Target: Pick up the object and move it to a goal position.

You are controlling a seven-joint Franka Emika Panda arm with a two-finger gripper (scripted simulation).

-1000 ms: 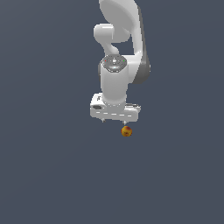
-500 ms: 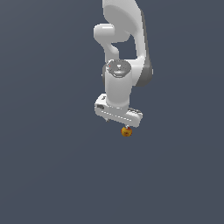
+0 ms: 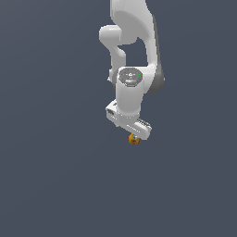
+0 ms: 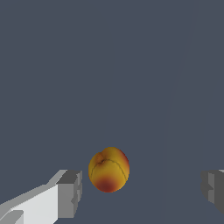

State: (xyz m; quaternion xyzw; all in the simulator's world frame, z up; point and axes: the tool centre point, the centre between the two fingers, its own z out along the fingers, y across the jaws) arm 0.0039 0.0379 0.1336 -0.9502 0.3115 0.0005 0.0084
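The object (image 3: pixel 134 140) is a tiny orange-yellow ball with dark red blotches, lying on the flat grey ground. In the exterior view its upper part is covered by my white gripper (image 3: pixel 134 135), which hangs directly over it. In the wrist view the object (image 4: pixel 109 169) sits between the two fingers, closer to one finger (image 4: pixel 70 194) than to the other finger (image 4: pixel 214 190). Neither finger touches it. My gripper (image 4: pixel 142 192) is open, with a wide gap between its fingers.
Plain dark grey ground fills both views. The white arm (image 3: pixel 134 41) rises from the gripper toward the top of the exterior view. No other objects, edges or containers show.
The gripper has come down and shifted slightly toward the exterior view's right, twisting a little, until it sits right over the ball. The ball has not moved.
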